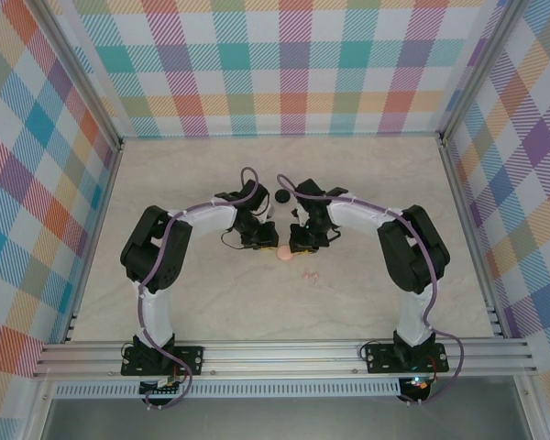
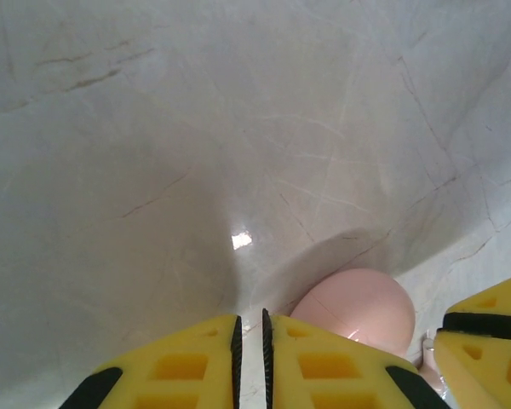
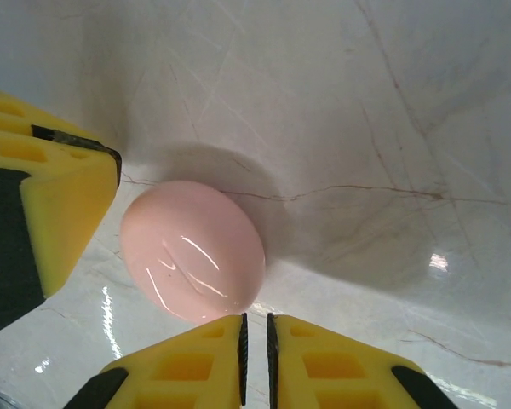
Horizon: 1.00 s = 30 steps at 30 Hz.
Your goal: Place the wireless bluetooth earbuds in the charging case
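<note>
Near the middle of the counter (image 1: 183, 183), the left claw (image 2: 249, 328) and right claw (image 3: 255, 328) were both shut and empty, close beside the pink charging case (image 3: 193, 250). Pale specks, probably the pink earbuds (image 1: 310, 272), lay just near-right of it. Closed tips could skid the smooth, seemingly shut case away.

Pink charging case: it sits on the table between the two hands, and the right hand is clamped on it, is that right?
Not quite. The right wrist view shows the right hand shut on nothing, fingers closed together, with the pink charging case lying free just ahead of them. It does sit on the table between that hand and the left hand.
</note>
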Motion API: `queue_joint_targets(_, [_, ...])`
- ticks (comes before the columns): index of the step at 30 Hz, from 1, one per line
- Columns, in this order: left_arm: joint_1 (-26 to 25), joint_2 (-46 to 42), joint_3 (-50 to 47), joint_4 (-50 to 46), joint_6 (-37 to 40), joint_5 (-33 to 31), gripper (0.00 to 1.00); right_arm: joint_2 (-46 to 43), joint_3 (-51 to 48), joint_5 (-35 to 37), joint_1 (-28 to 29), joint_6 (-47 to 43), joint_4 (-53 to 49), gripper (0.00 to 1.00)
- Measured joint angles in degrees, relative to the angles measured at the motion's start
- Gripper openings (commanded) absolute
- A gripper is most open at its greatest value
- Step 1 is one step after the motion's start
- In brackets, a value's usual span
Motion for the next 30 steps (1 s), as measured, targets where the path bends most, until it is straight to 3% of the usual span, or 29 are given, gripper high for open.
queue_joint_targets(18, [-1.0,-2.8,-5.3,1.6,-0.3,0.5,0.17,3.5,2.9,0.5,0.0,0.4,0.3,0.19])
queue_joint_targets(30, [-0.4,-8.2,-6.5,0.3,-1.4,-1.7,0.3,2.5,2.2,4.8,-0.3,1.0,0.2,0.22])
